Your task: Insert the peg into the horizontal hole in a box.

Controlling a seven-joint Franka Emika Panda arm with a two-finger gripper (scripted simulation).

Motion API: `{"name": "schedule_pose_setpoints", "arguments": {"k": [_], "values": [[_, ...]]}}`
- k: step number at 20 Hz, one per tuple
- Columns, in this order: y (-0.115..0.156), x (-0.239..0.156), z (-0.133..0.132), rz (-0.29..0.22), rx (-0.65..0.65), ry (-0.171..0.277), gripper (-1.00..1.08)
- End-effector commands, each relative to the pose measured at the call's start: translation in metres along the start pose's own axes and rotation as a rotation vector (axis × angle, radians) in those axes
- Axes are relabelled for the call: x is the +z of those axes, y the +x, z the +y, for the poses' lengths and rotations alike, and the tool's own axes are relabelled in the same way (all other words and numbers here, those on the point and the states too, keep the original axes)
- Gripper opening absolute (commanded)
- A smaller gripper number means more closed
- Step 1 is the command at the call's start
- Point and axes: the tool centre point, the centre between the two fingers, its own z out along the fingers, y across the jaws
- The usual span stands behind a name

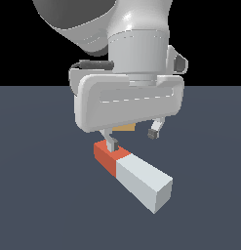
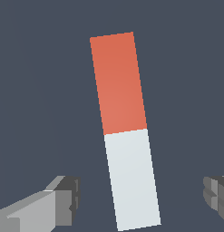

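The long square-sectioned peg, red-orange at one end and pale grey-white beyond, lies on the dark tabletop beneath the spread, empty gripper, which hides most of the tan box.

Low frontal exterior; wrist straight down.

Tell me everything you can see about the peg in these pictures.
The peg is a long bar of square section, with a red-orange part and a pale grey-white part, matte and plain. It lies flat on the dark floor. The open gripper hangs above its pale part; in the wrist view the fingers stand apart on both sides, not touching it.
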Motion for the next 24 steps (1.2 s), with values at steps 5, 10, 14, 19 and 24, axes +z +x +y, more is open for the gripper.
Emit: {"name": "schedule_pose_setpoints", "arguments": {"k": [5,10,14,19,24], "values": [[-0.013,0.019,0.001,0.002,-0.101,0.01,1.0],[-0.019,0.026,0.002,0.003,-0.139,0.014,1.0],[-0.019,0.027,0.001,0.003,-0.14,0.015,1.0],[-0.019,0.036,0.001,0.003,-0.141,0.015,1.0],[-0.018,0.061,0.001,0.003,-0.144,0.015,1.0]]}}
